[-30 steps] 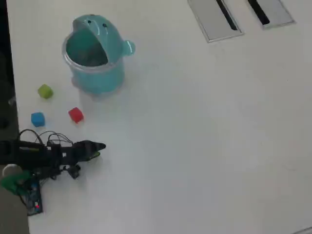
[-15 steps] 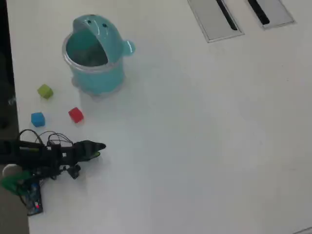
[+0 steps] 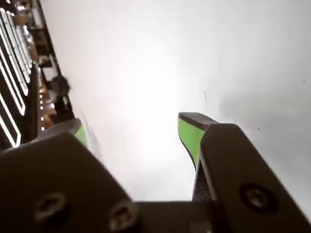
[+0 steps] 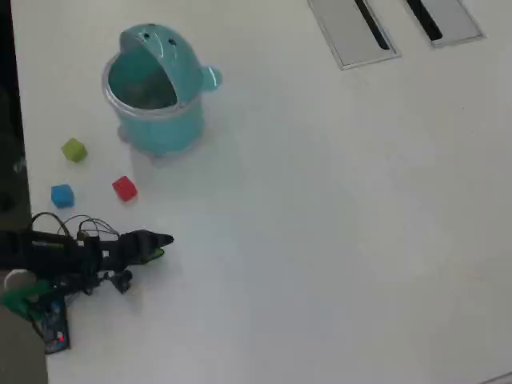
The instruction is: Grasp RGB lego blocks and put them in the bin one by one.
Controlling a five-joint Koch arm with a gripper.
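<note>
Three blocks — red point(image 4: 124, 188), green point(image 4: 74, 150), blue point(image 4: 62, 195) — beside one bin point(image 4: 160, 120).

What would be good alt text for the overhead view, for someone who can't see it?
A small robot arm's pincer sits empty on a white table, just below three tiny blocks: red, blue and yellow-green. Above them stands a round teal bin, lid tipped open; two grey slotted plates lie at top right.

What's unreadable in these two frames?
- Blocks and bin: outside the wrist view, which shows bare table past the gripper and, at left, the lit room beyond its edge.
- Bin contents: overhead view, lid and shadow hide the bottom.
- Arm base: cut off at the overhead view's left edge.
</note>
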